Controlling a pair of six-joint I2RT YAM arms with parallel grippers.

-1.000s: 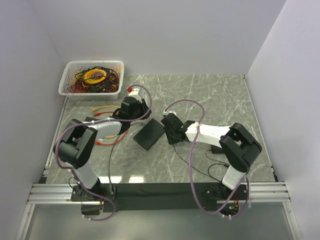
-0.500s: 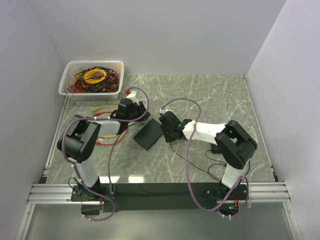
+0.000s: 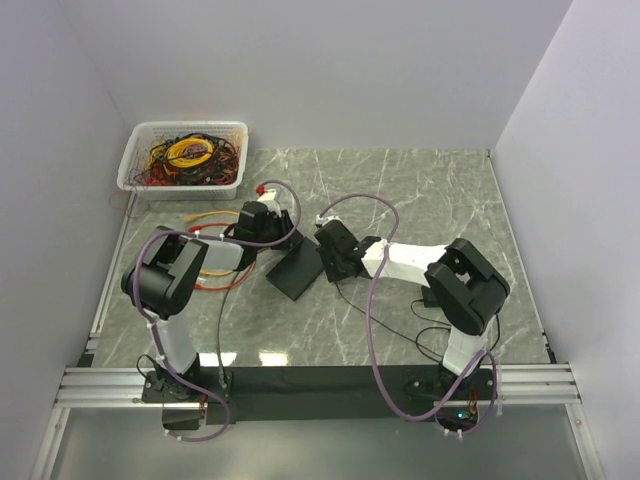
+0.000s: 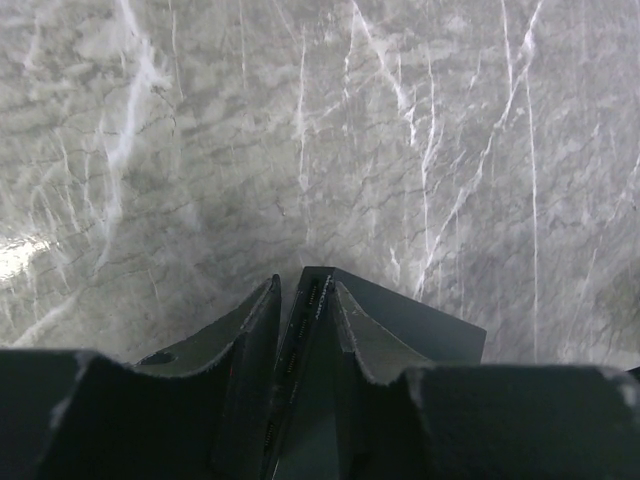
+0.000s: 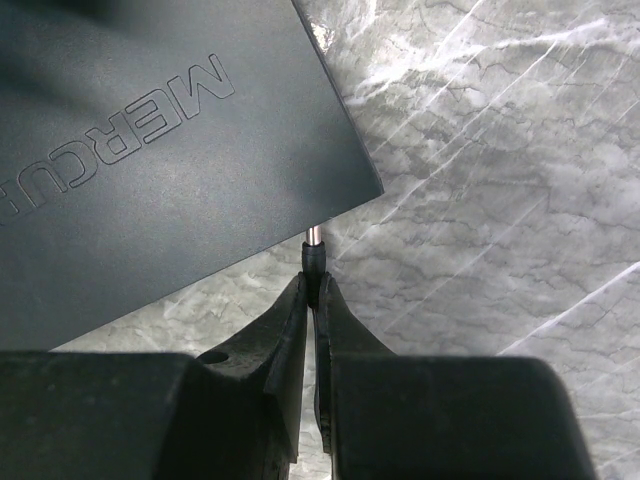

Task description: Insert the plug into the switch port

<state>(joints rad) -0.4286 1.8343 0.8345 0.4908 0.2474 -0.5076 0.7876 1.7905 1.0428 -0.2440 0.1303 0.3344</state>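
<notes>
Right gripper (image 5: pixel 312 287) is pinched tight on the little plug (image 5: pixel 313 258), with its metal tip right at the edge of the black switch (image 5: pixel 150 140) on the marble tabletop (image 3: pixel 420 190). Left gripper (image 4: pixel 305 290) has the switch's other side clamped between its fingers. Back left there's a white basket (image 3: pixel 133 170) of tangled cables.

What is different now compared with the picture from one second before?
The right tool, shut on the plug, moved left, bringing the plug tip up to the edge of the switch. The left tool came down to the switch's far corner. The switch and the basket stayed in place.
</notes>
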